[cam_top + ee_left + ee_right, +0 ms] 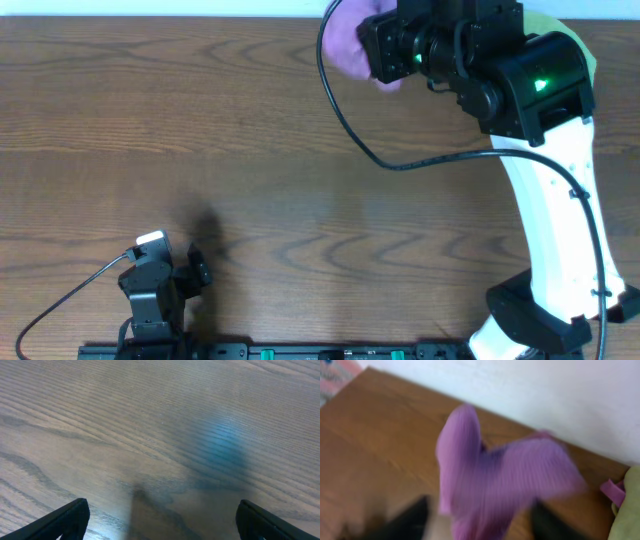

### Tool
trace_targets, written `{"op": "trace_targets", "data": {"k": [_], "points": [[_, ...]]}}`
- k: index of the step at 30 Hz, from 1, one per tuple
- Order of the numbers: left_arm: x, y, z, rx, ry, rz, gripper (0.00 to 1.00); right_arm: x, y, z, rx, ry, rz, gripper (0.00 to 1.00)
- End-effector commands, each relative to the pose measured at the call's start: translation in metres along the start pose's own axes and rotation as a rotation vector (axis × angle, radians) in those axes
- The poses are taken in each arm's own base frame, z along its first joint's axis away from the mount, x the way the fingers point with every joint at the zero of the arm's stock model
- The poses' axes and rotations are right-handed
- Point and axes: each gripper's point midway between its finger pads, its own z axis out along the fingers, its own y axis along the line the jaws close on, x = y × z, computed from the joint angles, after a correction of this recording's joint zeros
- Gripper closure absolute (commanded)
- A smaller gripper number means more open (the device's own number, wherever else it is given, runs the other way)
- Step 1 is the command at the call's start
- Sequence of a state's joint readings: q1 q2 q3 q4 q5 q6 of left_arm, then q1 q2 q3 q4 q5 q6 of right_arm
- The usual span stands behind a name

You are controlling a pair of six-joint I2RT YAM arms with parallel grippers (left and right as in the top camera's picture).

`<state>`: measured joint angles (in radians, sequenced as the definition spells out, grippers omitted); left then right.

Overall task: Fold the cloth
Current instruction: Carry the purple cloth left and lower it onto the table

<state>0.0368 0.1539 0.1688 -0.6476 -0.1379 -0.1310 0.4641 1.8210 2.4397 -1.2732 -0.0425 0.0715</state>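
Observation:
A purple ribbed cloth (505, 485) is bunched up in the air near the far edge of the table, blurred in the right wrist view. It also shows in the overhead view (348, 42), partly hidden by the right arm. My right gripper (480, 527) is right at the cloth with its dark fingers spread either side of the bunch; in the overhead view it (378, 52) sits at the cloth's right side. My left gripper (160, 522) is open and empty over bare wood, near the front left of the table (195, 270).
A yellow-green cloth (631, 505) lies just right of the purple one, by the far edge (585, 48). A white wall runs behind the table's back edge. The right arm's black cable (400, 165) loops over the table's middle.

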Motion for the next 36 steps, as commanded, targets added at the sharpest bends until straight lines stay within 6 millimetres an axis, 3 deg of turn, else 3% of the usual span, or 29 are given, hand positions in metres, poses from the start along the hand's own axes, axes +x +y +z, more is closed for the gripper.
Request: {"op": "trace_targets", "data": {"k": [1, 3, 10, 13, 20, 24, 26, 29, 36], "points": [[0.003, 0.001, 0.001, -0.003, 0.004, -0.008, 0.05, 0.005, 0.013, -0.015, -0.058, 0.011, -0.058, 0.01], [0.003, 0.001, 0.001, -0.003, 0.004, -0.008, 0.05, 0.016, 0.009, -0.016, -0.041, 0.057, -0.056, 0.01], [0.003, 0.001, 0.001, -0.003, 0.004, -0.008, 0.05, 0.061, -0.033, -0.018, 0.157, 0.242, -0.012, 0.01], [0.003, 0.001, 0.001, -0.003, 0.004, -0.008, 0.05, 0.085, -0.046, -0.007, 0.196, 0.343, 0.022, 0.01], [0.003, 0.001, 0.001, -0.003, 0.005, -0.008, 0.05, 0.174, -0.065, 0.066, 0.222, 0.599, 0.059, 0.01], [0.003, 0.001, 0.001, -0.003, 0.004, -0.008, 0.05, 0.220, -0.053, 0.109, 0.105, 0.651, 0.044, 0.09], [0.003, 0.001, 0.001, -0.003, 0.004, -0.008, 0.05, 0.236, -0.051, 0.124, 0.078, 0.650, 0.042, 0.06], [0.003, 0.001, 0.001, -0.003, 0.004, -0.008, 0.05, 0.248, -0.051, 0.142, 0.057, 0.634, 0.052, 0.06], [0.003, 0.001, 0.001, -0.003, 0.005, -0.008, 0.05, 0.248, -0.058, 0.188, 0.003, 0.583, 0.077, 0.10]]}}
